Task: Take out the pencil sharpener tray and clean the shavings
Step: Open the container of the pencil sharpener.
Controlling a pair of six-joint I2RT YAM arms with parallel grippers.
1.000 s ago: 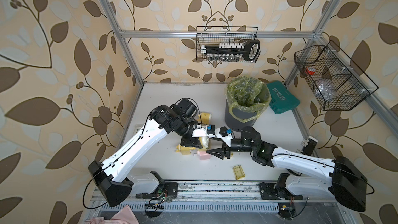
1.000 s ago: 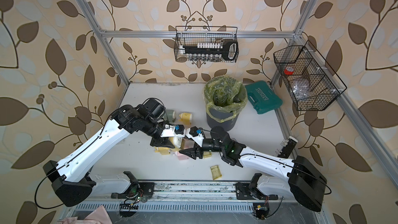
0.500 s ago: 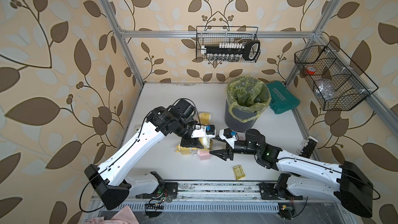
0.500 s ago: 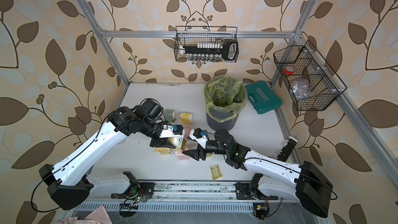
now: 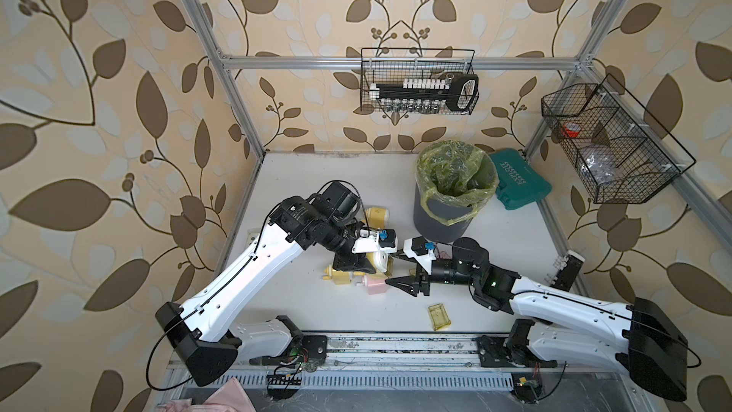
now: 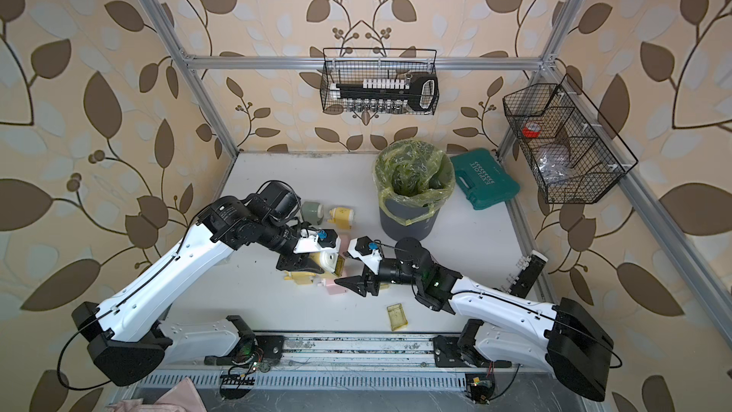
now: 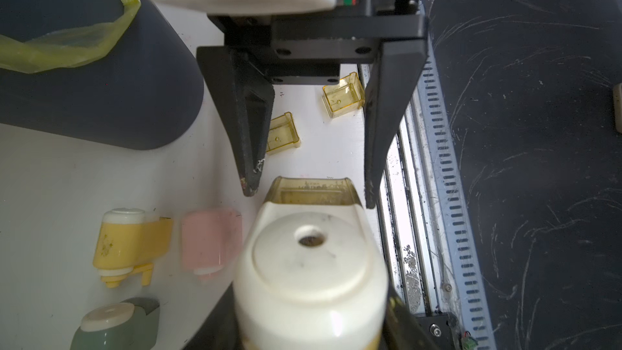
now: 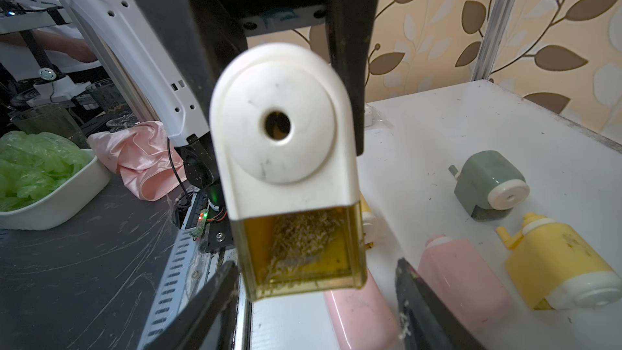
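Observation:
A cream pencil sharpener (image 8: pixel 282 122) hangs off the table, and my left gripper (image 7: pixel 309 331) is shut on its body. Its translucent yellow tray (image 8: pixel 299 250) sits in the sharpener's base, and brownish shavings (image 8: pixel 303 237) show through the tray wall. My right gripper (image 8: pixel 316 262) is open. One of its fingers stands on each side of the tray end without touching it. In both top views the sharpener (image 5: pixel 381 260) (image 6: pixel 328 260) is at the table's middle, with the right gripper (image 5: pixel 390 268) (image 6: pixel 340 269) facing the left gripper (image 5: pixel 368 267).
A grey bin (image 5: pixel 439 212) lined with a yellow-green bag stands behind the grippers. Yellow (image 5: pixel 340 275), pink (image 5: pixel 374 285), yellow (image 5: pixel 376 214) and green (image 6: pixel 313 212) sharpeners lie nearby. An empty yellow tray (image 5: pixel 439 315) lies near the front rail, and a teal case (image 5: pixel 519 184) at the back right.
Both arms have shifted only slightly. The left gripper still holds the sharpener, and the right gripper stays open at the tray end.

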